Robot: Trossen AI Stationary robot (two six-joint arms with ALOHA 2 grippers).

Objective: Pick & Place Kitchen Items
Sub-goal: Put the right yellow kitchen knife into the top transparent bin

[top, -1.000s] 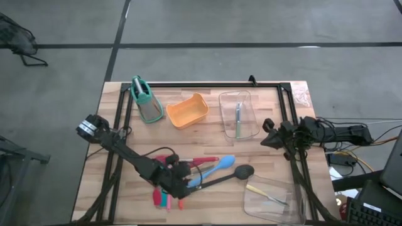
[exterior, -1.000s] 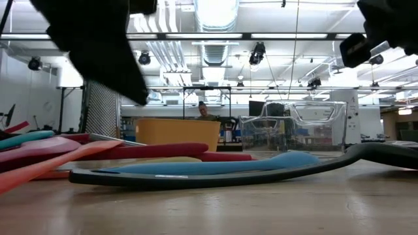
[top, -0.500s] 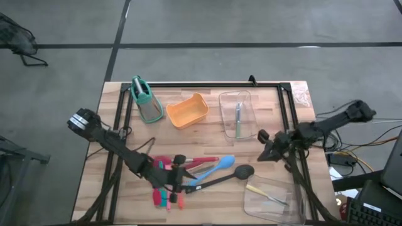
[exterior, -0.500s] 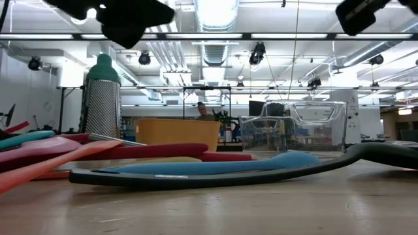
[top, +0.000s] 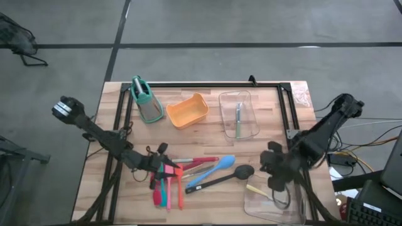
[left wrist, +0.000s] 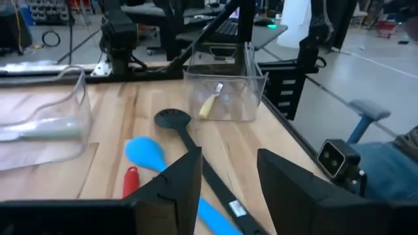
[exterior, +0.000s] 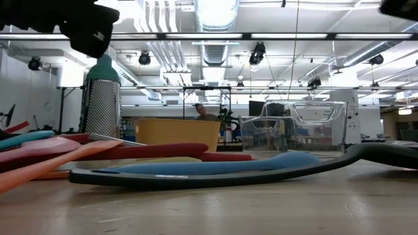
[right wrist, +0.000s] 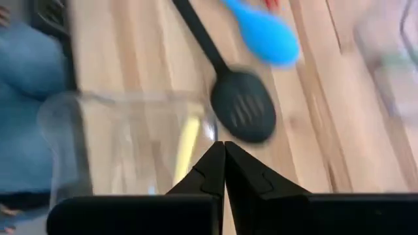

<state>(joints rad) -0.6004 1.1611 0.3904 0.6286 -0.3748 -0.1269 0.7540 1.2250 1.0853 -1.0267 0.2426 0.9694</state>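
The left gripper (top: 164,164) hangs over the pile of utensils at the table's near left, its fingers (left wrist: 179,179) spread with nothing between them; the left wrist view shows that gap, with the black ladle (left wrist: 189,147) and blue spatula (left wrist: 145,151) lying beyond. The right gripper (top: 274,177) sits above the near clear tray (top: 251,202), its tips pressed together, which the right wrist view makes plain, along with the yellow piece (right wrist: 187,140) inside that tray. From overhead, the red, pink and teal utensils (top: 164,191) fan out beside the ladle, and a green piece (top: 239,119) lies in the far tray (top: 253,107). The low view adds a person (exterior: 204,112) behind the orange tub (exterior: 176,130).
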